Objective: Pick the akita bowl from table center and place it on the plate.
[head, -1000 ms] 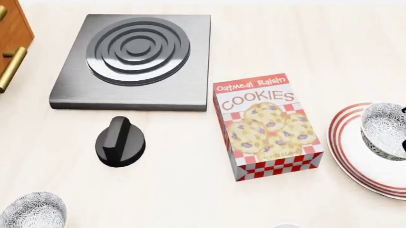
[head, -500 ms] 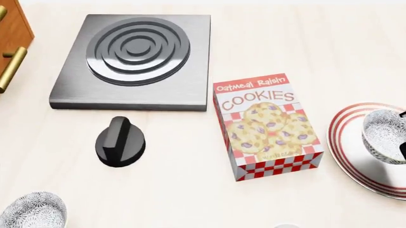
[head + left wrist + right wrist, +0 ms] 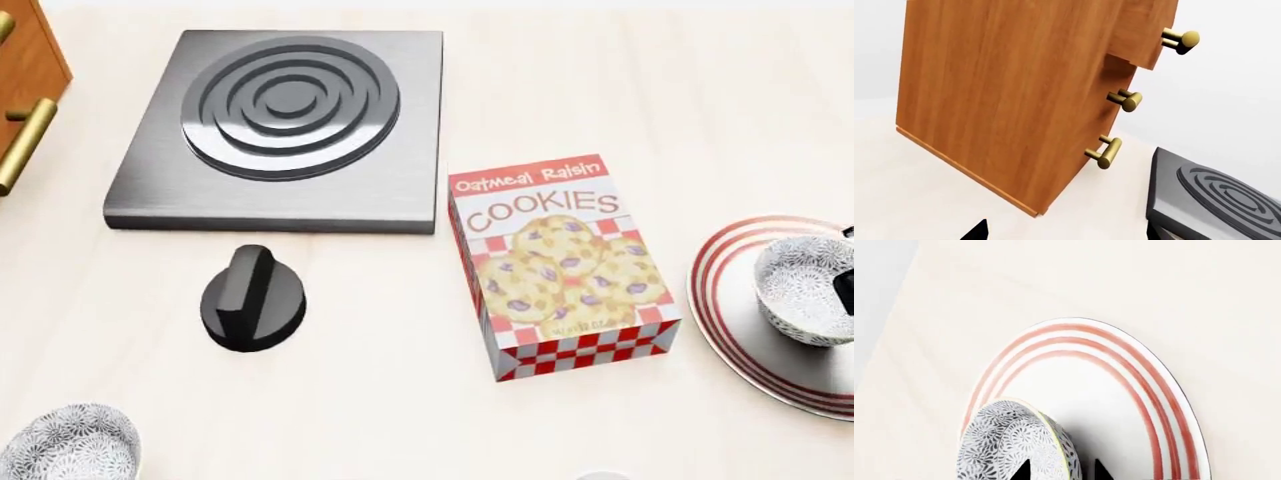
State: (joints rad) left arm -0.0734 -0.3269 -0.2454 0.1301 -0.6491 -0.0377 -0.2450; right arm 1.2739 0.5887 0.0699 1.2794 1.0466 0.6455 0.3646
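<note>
The tabletop [image 3: 400, 400] stretches pale and wide under me, and the biggest thing on it is the steel burner plate [image 3: 287, 125] at the far left, with the wooden drawer cabinet [image 3: 1007, 95] beside it; my left wrist camera looks at that cabinet and its brass handles, well away from the work. In the middle stands the cookies box [image 3: 561, 265], with the black knob [image 3: 254, 298] to its left.

At my right edge lies the plate [image 3: 727, 300], white with red rings. Over it hangs the akita bowl [image 3: 805, 290], held by my right claw [image 3: 1059, 471], of which only two dark fingertips show, one on each side of the bowl's wall. I judge the claw clenched on the rim, its opening narrowed to the thickness of that wall. The bowl tilts in the wrist view, its speckled inside turned toward the camera, and its shadow falls on the plate's white centre, so I cannot tell whether its foot touches the plate or sits just above it.

The coming move turns on this: the bowl is directly over the plate's inner field, so lowering straight down and letting go should finish it. The look-alike bowl [image 3: 67, 445] sits at the near left corner, untouched. My left claw is out of sight but for its dark fingertips at the bottom of the left wrist view.
</note>
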